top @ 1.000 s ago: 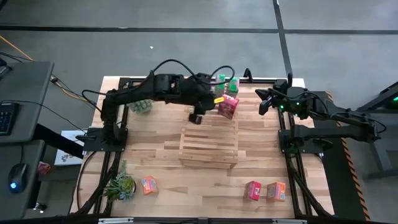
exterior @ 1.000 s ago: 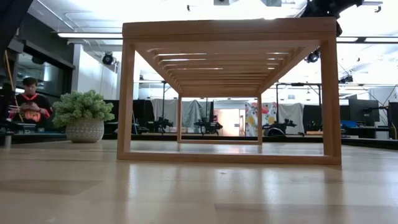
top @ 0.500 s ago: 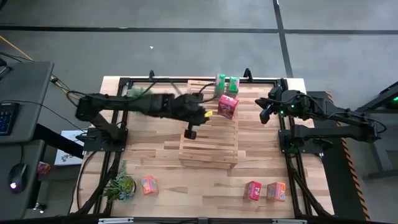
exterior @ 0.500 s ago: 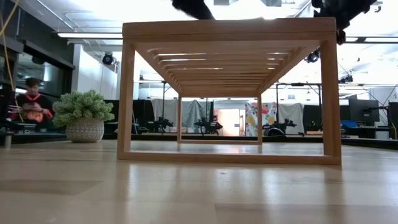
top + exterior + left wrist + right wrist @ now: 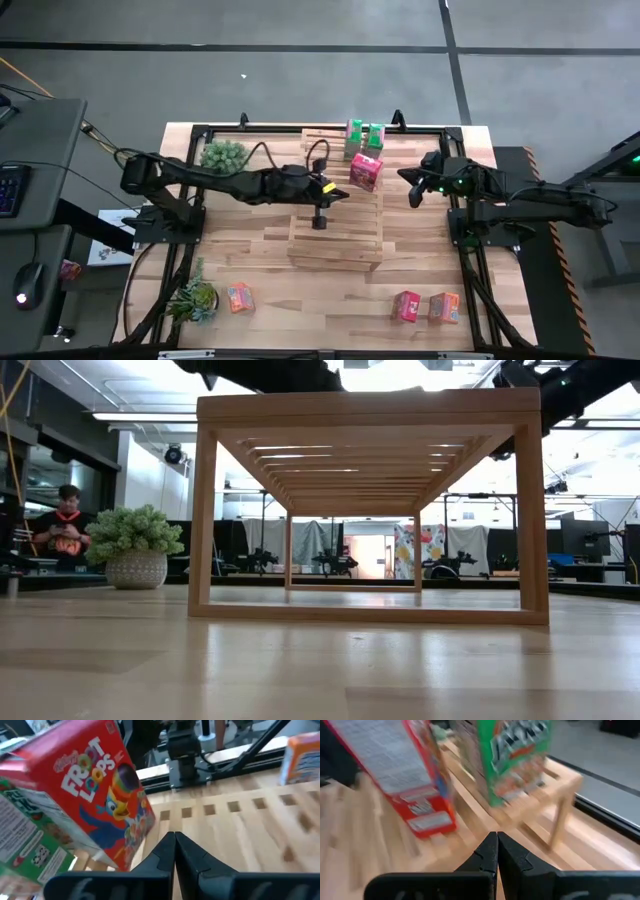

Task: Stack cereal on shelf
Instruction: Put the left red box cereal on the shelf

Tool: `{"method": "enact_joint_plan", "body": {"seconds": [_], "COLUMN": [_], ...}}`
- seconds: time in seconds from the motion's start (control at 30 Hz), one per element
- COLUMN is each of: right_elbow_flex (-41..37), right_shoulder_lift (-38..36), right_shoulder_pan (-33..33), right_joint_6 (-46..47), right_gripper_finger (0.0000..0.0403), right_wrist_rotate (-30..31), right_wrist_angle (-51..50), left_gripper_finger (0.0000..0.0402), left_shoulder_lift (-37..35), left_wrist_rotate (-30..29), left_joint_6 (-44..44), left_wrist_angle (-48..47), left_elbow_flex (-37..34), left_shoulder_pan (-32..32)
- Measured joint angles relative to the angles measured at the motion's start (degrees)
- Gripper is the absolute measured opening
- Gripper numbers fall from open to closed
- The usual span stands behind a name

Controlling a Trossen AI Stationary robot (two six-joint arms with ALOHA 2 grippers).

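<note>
With both the left gripper (image 5: 174,836) and right gripper (image 5: 497,836) closed and empty, the red cereal box (image 5: 365,171) at the shelf's (image 5: 336,248) one o'clock looks light, thin-walled, best pinched gently across its narrow sides

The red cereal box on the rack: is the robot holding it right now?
No. The red cereal box stands beside two green boxes on the rack; the left gripper is apart from it, fingers shut on nothing.

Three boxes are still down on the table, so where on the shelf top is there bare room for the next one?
Crowded: the shelf's far end holds two green boxes and a red-pink box. The left gripper hovers mid-shelf. The near end is bare.
</note>
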Motion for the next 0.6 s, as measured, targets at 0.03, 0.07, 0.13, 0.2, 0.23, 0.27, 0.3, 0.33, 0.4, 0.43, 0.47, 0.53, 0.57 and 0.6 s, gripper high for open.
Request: {"method": "enact_joint_plan", "body": {"seconds": [0.03, 0.07, 0.13, 0.2, 0.23, 0.27, 0.3, 0.33, 0.4, 0.43, 0.47, 0.53, 0.57, 0.6], "right_elbow_flex": [-0.17, -0.35, -0.56, -0.56, -0.56, -0.56, -0.56, -0.56, -0.56, -0.56, -0.56, -0.56, -0.56, -0.56], "right_shoulder_lift": [0.01, -0.02, 0.01, 0.23, 0.25, 0.44, 0.67, 0.98, 1.83, 2.36, 3.02, 4.62, 5.51, 6.49], "right_shoulder_pan": [0.0, 0.0, 0.02, 0.02, 0.04, 0.04, 0.04, 0.04, 0.04, 0.04, 0.06, 0.13, 0.13, 0.13], "right_joint_6": [-0.3, -0.35, -0.39, -0.37, -0.37, -0.37, -0.37, -0.37, 0.06, 0.33, 0.76, 1.46, 1.57, 1.58], "right_gripper_finger": [0.0, 0.0, 0.0, 0.0, 0.0, 0.0, 0.0, 0.0, 0.0, 0.0, 0.0, 0.0, 0.0, 0.0], "right_wrist_rotate": [-0.79, -1.06, -1.75, -1.79, -1.77, -1.78, -1.83, -1.87, -2.02, -2.19, -2.34, -3.34, -3.63, -3.98], "right_wrist_angle": [1.75, 3.07, 4.03, 4.63, 4.75, 5.04, 5.36, 5.44, 5.9, 6.24, 6.83, 8.77, 10.18, 11.85], "left_gripper_finger": [0.0, 0.0, 0.0, 0.0, 0.0, 0.0, 0.0, 0.0, 0.0, 0.0, 0.0, 0.0, 0.0, 0.0], "left_shoulder_lift": [0.67, 1.5, 3.07, 4.45, 5.03, 5.19, 5.12, 5.06, 4.95, 5.0, 5.05, 5.04, 5.03, 5.03], "left_wrist_rotate": [-0.53, -1.09, -3.42, -6.82, -7.95, -8.49, -8.94, -9.38, -10.26, -10.68, -10.87, -10.93, -10.96, -10.96], "left_joint_6": [0.25, 0.8, 1.89, 3.05, 3.68, 4.32, 4.79, 5.02, 4.98, 4.98, 5.02, 5.03, 5.02, 5.02], "left_wrist_angle": [-0.27, -0.1, 0.18, -0.22, -0.22, -0.34, -0.44, -0.17, -0.17, -0.18, -0.26, -0.14, -0.17, -0.33], "left_elbow_flex": [0.57, 1.45, 3.0, 4.05, 4.45, 4.57, 4.61, 4.69, 4.73, 4.73, 4.72, 4.73, 4.73, 4.72], "left_shoulder_pan": [0.08, 0.25, 0.38, 0.44, 0.44, 0.44, 0.5, 0.59, 0.91, 1.15, 1.41, 2.18, 2.55, 2.92]}}
